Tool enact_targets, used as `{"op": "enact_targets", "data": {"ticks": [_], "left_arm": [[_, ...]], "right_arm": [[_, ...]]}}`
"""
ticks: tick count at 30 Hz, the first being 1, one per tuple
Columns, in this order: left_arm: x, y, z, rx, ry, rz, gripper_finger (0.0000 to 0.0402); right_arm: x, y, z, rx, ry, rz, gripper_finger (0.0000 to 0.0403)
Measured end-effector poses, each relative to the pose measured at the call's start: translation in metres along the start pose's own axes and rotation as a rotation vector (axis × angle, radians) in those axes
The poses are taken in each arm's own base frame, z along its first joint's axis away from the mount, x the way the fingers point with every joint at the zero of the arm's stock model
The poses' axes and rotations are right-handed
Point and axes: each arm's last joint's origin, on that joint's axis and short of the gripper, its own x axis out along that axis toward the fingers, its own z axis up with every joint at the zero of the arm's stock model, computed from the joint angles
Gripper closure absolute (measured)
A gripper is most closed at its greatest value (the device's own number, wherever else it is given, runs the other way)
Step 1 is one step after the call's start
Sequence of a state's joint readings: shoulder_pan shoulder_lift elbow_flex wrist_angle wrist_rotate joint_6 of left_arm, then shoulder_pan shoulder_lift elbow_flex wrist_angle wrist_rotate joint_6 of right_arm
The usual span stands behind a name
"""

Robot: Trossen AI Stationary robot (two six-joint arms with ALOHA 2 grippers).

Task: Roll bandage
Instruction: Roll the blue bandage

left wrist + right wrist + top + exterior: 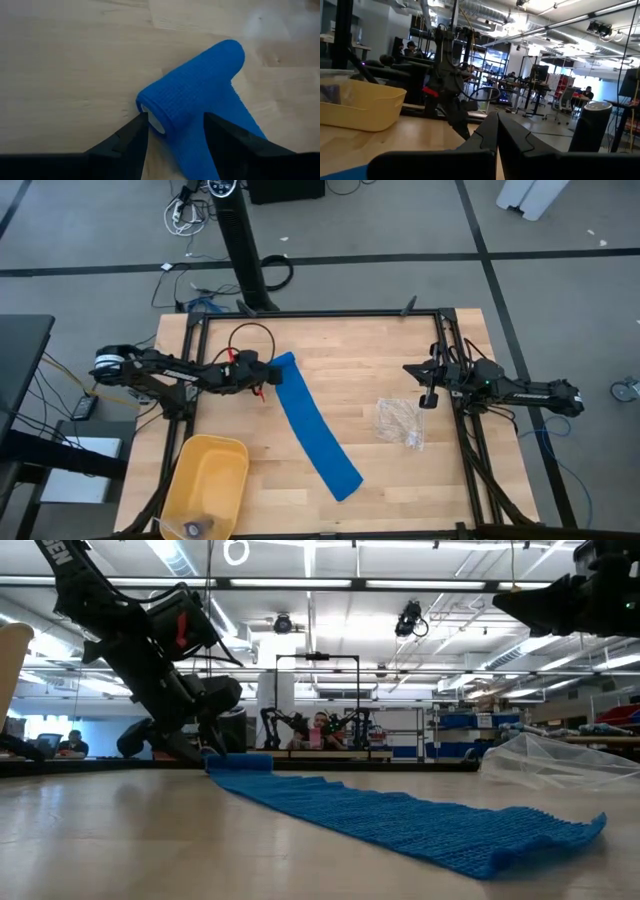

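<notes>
— Any writing legible?
— Only a few white letters on the left arm. The bandage [313, 429] lay diagonally mid-table, rolled end farthest from the yellow bin [207, 484].
— Grippers?
— Left gripper [268, 374] straddled the roll, fingers apart; right gripper [429, 401] hung closed, empty.

No text, label, brand, number or sign can be read anywhere, except a few white letters on the left arm.

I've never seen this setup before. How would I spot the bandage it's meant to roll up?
Start at the pale wooden table inside the black frame. A long bright blue fabric strip runs diagonally across its middle, its far end starting to curl into a roll between the left gripper's open fingers. It is the only blue thing there; the neighbours are a clear crinkled plastic bag and a yellow plastic bin.
</notes>
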State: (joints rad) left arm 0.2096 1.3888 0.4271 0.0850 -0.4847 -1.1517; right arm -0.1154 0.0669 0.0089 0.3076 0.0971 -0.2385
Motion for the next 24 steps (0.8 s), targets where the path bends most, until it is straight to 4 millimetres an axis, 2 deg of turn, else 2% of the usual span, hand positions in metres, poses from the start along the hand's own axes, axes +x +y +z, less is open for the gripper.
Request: {"op": "enact_targets", "data": {"ticks": [6,19,24], "left_arm": [[0.003,-0.001,-0.001,0.029,-0.004,-0.008,0.0204],[0.022,-0.004,-0.011,0.087,-0.017,-0.030,0.0204],[0.022,-0.004,-0.011,0.135,-0.020,-0.036,0.0228]], "right_arm": [[0.000,0.000,-0.001,0.001,0.006,0.002,0.0396],[0.000,0.000,-0.001,0.004,0.012,0.003,0.0396],[0.000,0.000,-0.002,0.004,0.018,0.005,0.0395]]}}
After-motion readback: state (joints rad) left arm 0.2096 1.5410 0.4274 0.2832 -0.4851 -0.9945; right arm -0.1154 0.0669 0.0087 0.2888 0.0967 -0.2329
